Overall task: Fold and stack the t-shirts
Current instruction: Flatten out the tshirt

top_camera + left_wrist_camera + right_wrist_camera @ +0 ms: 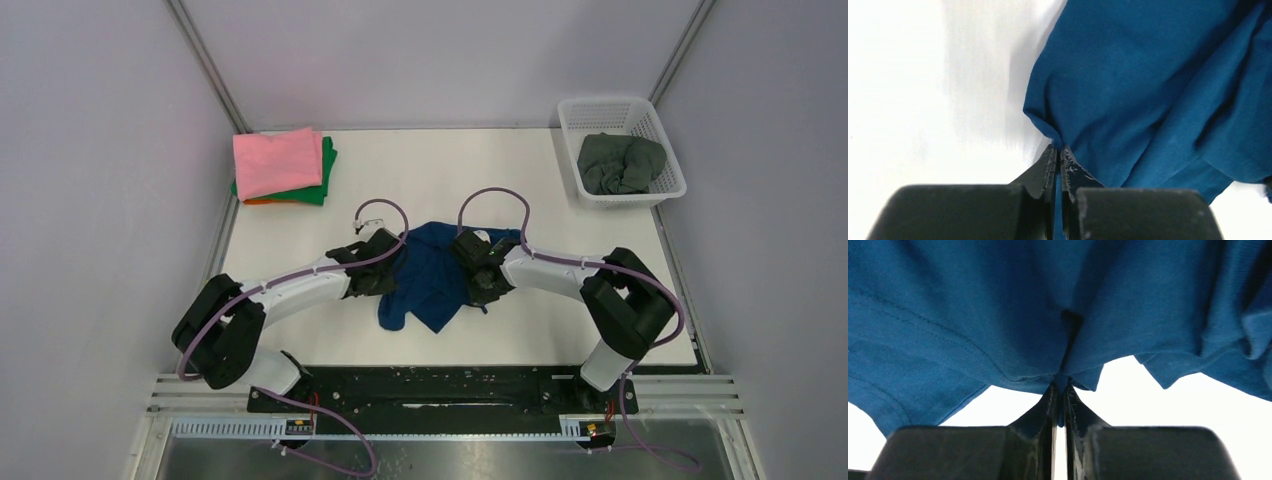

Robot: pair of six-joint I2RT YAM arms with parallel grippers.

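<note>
A navy blue t-shirt [432, 275] lies bunched in the middle of the table between my two grippers; its chest print is hidden. My left gripper [383, 268] is shut on its left edge, with a blue fold pinched between the tips [1058, 149]. My right gripper [480, 268] is shut on its right side, with cloth [998, 315] caught between the tips [1060, 385] and hanging over them. A folded pink shirt [277, 160] lies on a green one [325, 180] and an orange one [262, 201] at the back left. A dark grey-green shirt [620, 163] lies crumpled in the basket.
A white plastic mesh basket [660, 195] stands at the back right corner. Grey walls enclose the white table [560, 320] at the left, back and right. A black rail with the arm bases runs along the near edge.
</note>
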